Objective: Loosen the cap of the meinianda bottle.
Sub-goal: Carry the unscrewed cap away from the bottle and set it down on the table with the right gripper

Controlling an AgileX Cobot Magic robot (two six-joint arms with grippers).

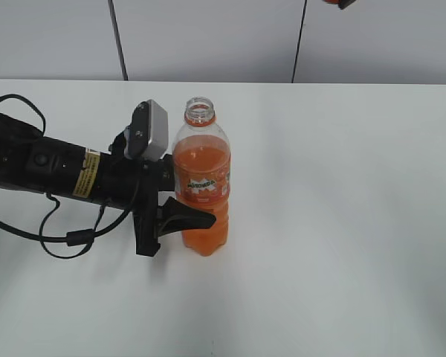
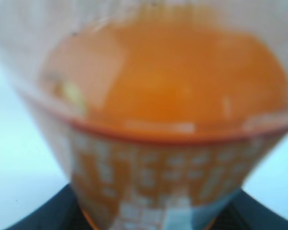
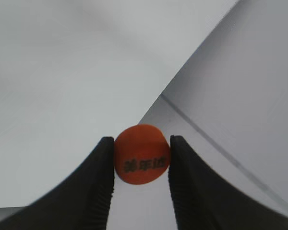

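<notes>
Uncapped meinianda bottle (image 1: 202, 182) upright on the white table (image 1: 342, 223).
We see the left gripper (image 1: 180, 216) clamped around its nearly full, heavy, slippery body at the label, our firmest hold; the right gripper (image 3: 141, 165) pinches the small, rigid cap (image 3: 142, 154) aloft.

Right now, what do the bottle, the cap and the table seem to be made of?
The meinianda bottle: clear, glossy thin plastic by its look, since the orange drink shows through the wall, with a printed orange label.
The cap: opaque orange plastic, matte, with dark lettering on top.
The table: smooth white surface with a dull sheen, perhaps laminate; the material is not certain.
</notes>
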